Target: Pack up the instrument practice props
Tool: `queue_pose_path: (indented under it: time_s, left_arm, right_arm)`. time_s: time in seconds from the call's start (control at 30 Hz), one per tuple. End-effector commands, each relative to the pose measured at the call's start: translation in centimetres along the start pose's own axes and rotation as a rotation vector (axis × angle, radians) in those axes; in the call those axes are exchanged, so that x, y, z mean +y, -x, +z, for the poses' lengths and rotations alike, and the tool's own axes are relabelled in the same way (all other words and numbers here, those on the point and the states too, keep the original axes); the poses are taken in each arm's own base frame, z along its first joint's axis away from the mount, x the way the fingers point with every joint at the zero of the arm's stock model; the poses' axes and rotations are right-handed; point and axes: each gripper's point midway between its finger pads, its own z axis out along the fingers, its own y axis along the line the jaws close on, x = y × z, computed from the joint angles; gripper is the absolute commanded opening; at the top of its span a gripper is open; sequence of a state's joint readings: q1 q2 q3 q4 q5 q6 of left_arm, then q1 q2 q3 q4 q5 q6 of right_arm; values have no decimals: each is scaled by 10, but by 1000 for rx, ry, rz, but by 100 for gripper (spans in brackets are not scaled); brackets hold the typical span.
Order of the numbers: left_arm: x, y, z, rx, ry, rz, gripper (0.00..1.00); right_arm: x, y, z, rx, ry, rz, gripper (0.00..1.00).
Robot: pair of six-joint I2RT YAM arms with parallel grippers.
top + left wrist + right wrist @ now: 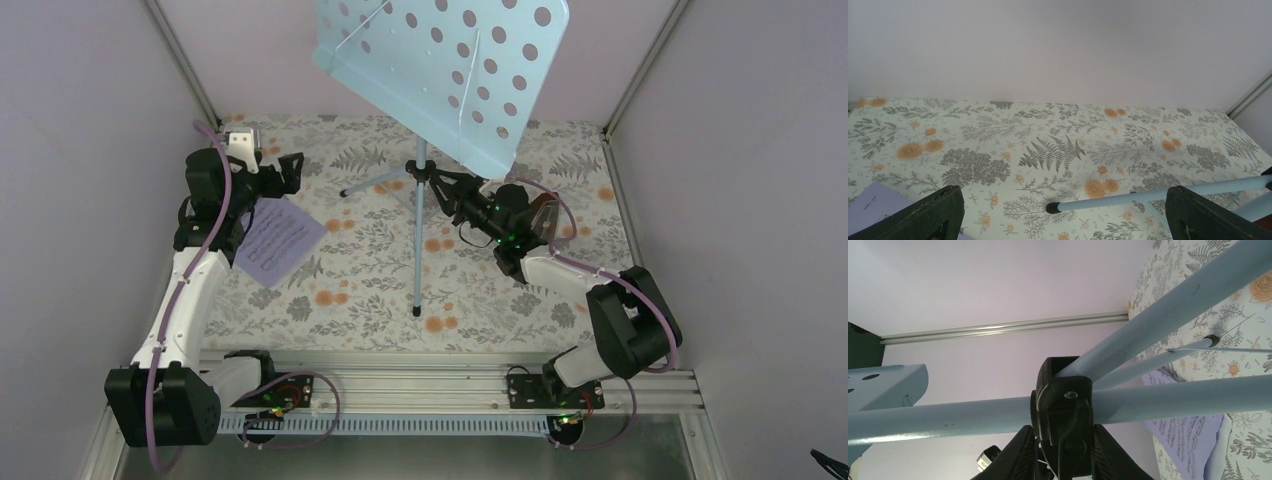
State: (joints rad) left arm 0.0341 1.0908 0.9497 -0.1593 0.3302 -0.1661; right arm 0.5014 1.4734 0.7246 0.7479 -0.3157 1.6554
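The light-blue music stand [440, 70] stands upright on its tripod at mid table, its hole-dotted plate tilted overhead. My right gripper [447, 190] is closing on the stand's black leg hub [1064, 405], one finger on each side of it [1064, 452]. A lilac sheet-music page [278, 238] lies flat on the left, and the right wrist view shows it past the legs [1183, 432]. My left gripper [285, 172] hangs open just beyond that page, nothing between its fingers [1063, 215]. One tripod leg [1148, 196] with a black tip crosses in front of it.
The floral table cover [360, 290] fills the cell between lilac walls with metal corner posts [640, 70]. A small brown object [546, 215] shows partly behind the right wrist. The metal base rail [420, 385] runs along the near edge.
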Motion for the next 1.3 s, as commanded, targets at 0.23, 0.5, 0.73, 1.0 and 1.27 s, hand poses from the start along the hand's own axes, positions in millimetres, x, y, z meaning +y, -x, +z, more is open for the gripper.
queue_pose_path:
  time_s: [0.23, 0.5, 0.73, 1.0, 1.27]
  left_arm:
    - [-4, -2, -1, 5, -19, -3, 100]
    - [-4, -3, -1, 8, -21, -3, 100]
    - [-4, -4, 0, 13, -21, -5, 100]
    - [-3, -6, 2, 19, -23, -7, 100]
    - [-4, -7, 4, 23, -29, -10, 100]
  right_arm:
    - [4, 11, 1, -49, 23, -18, 23]
    - [0, 13, 1, -52, 11, -19, 4]
    - [-1, 13, -1, -53, 12, -65, 4]
    - [17, 7, 5, -59, -23, -673, 4]
    - [2, -2, -12, -100, -149, -1422, 4]
